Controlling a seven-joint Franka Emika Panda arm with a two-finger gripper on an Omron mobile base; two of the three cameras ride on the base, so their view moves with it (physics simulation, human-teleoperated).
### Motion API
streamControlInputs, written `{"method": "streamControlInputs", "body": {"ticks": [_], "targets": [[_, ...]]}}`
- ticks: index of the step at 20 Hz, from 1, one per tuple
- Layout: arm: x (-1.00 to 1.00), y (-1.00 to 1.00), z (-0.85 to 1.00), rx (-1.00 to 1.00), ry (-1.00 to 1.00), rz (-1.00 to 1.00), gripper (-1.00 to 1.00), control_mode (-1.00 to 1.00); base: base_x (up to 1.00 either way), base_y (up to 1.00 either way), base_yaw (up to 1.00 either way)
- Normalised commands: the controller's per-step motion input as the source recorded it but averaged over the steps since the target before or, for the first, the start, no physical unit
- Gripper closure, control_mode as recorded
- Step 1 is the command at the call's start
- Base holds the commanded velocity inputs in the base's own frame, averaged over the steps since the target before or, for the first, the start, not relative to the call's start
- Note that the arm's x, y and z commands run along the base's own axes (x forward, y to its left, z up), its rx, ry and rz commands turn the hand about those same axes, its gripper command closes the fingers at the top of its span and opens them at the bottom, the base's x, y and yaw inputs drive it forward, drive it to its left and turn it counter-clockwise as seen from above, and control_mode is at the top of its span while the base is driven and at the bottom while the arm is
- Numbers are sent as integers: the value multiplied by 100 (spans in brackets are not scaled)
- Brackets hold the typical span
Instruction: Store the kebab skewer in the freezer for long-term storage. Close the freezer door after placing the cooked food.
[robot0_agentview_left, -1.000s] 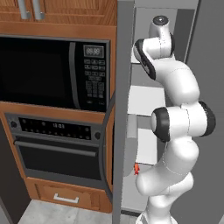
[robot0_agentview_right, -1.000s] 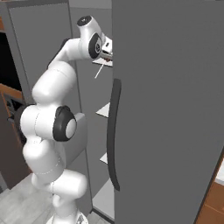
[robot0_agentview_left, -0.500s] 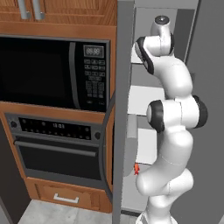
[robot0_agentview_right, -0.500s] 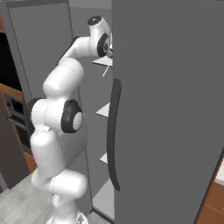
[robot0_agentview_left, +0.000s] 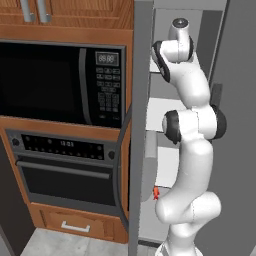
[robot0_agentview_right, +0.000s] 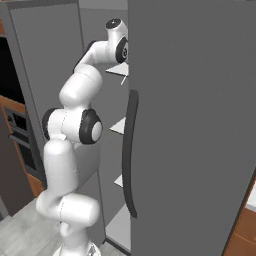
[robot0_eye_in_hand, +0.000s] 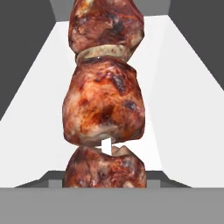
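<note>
Reaching high into the freezer (robot0_agentview_left: 172, 95), the hand grips the kebab skewer (robot0_eye_in_hand: 104, 96), whose long axis runs straight ahead of it over a white shelf (robot0_eye_in_hand: 183, 109), with nothing between skewer and shelf.

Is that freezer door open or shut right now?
Open. The freezer door stands swung out edge-on beside the microwave, and the arm reaches past it into the freezer, over its white shelves.
</note>
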Motion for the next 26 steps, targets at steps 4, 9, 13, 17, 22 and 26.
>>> {"method": "streamControlInputs", "body": {"ticks": [4,9,13,17,22,26], "targets": [[38,-5,-1,0,1,0,100,-100,0,0,0],[32,-16,-9,0,0,0,100,-100,0,0,0],[0,-4,-4,1,0,0,100,-100,0,0,0],[0,0,-8,0,0,0,-100,-100,0,0,0],[0,0,0,0,0,0,-100,-100,0,0,0],[0,0,0,0,0,0,-100,-100,0,0,0]]}}
